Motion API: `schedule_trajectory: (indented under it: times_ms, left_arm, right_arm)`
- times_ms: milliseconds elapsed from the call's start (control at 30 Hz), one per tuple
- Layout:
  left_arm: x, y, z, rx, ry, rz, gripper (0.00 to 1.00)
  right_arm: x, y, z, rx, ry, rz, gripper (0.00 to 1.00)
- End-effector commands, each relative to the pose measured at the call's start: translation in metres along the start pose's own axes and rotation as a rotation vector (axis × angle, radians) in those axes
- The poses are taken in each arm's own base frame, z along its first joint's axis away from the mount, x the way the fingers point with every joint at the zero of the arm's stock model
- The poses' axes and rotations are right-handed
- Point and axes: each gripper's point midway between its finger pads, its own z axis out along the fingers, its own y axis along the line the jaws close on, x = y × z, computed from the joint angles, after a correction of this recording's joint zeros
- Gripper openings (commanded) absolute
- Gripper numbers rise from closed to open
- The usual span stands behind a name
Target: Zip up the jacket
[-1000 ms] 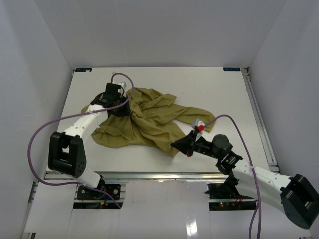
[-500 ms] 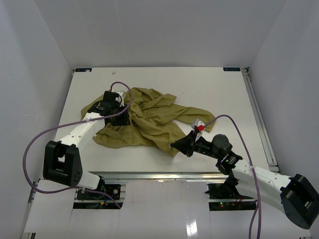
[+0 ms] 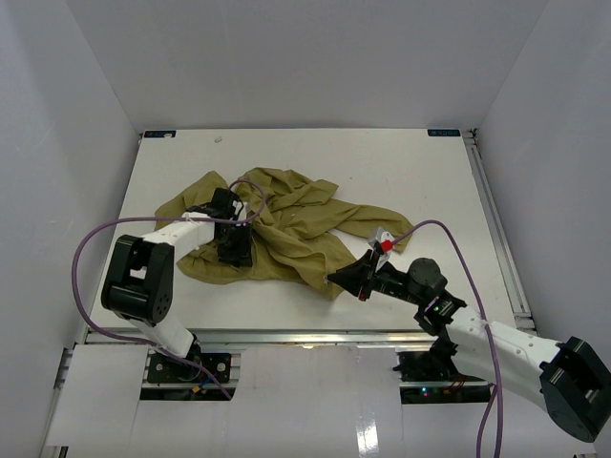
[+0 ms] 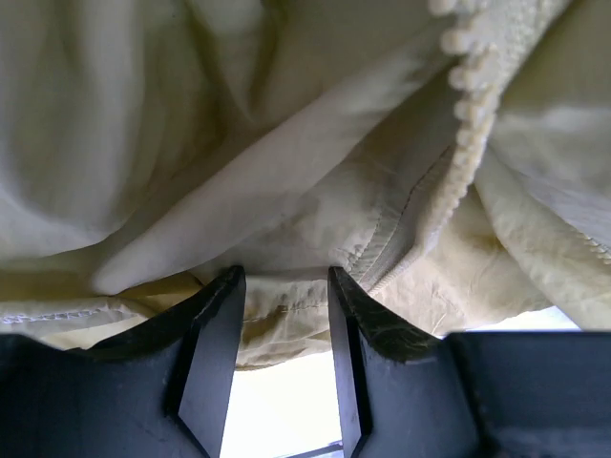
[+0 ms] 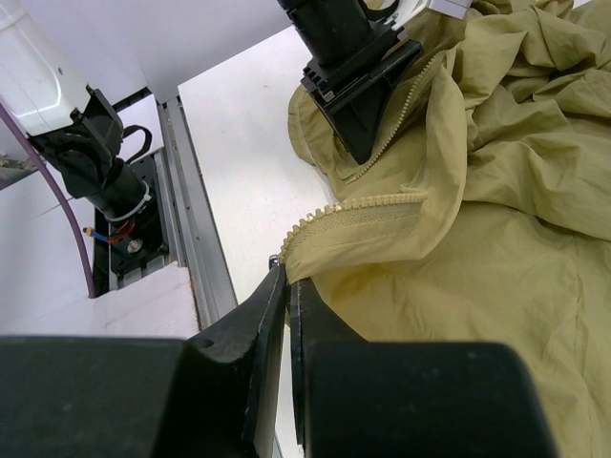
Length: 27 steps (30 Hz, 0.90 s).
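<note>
Top external view: find jacket heaped on table. Note right gripper pinching its zipper end, left gripper spread at hem. Likely step: gathering zipper sides. Next, grasp opposite teeth.

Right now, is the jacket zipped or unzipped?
Unzipped: the jacket lies crumpled, its zipper teeth running along a loose edge, unjoined to the other side.

The heaped jacket blocks the near middle of the table; far and right sides lie open
</note>
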Motion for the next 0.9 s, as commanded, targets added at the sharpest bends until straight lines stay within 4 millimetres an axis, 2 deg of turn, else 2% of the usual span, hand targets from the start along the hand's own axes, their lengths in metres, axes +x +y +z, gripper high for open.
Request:
schedule_trajectory:
  times_ms: [0, 333, 533, 633, 733, 767, 833, 867]
  left_arm:
    - [-0.001, -0.006, 0.003, 0.029, 0.01, -0.004, 0.54]
    - [0.005, -0.003, 0.002, 0.016, 0.003, -0.017, 0.62]
    - [0.01, 0.003, 0.009, -0.019, 0.029, -0.028, 0.58]
    - [0.015, 0.009, 0.014, -0.05, 0.053, -0.04, 0.48]
    - [0.017, 0.013, 0.017, -0.075, 0.073, -0.051, 0.17]
    - [0.017, 0.014, 0.018, -0.085, 0.074, -0.054, 0.11]
    - [0.013, 0.017, 0.014, -0.107, 0.058, -0.063, 0.0]
    - [0.009, 0.018, 0.01, -0.115, 0.037, -0.064, 0.0]
  right_arm:
    - [-0.017, 0.004, 0.0, -0.016, -0.057, -0.03, 0.08]
    - [-0.018, 0.005, -0.001, -0.019, -0.061, -0.03, 0.08]
    - [-0.018, 0.005, -0.001, -0.019, -0.062, -0.03, 0.08]
    - [-0.019, 0.006, -0.002, -0.019, -0.065, -0.033, 0.08]
    - [-0.02, 0.006, -0.002, -0.02, -0.069, -0.034, 0.08]
    - [-0.019, 0.006, -0.002, -0.018, -0.069, -0.033, 0.08]
    - [-0.019, 0.005, -0.003, -0.016, -0.067, -0.032, 0.08]
    - [-0.019, 0.005, -0.003, -0.015, -0.068, -0.033, 0.08]
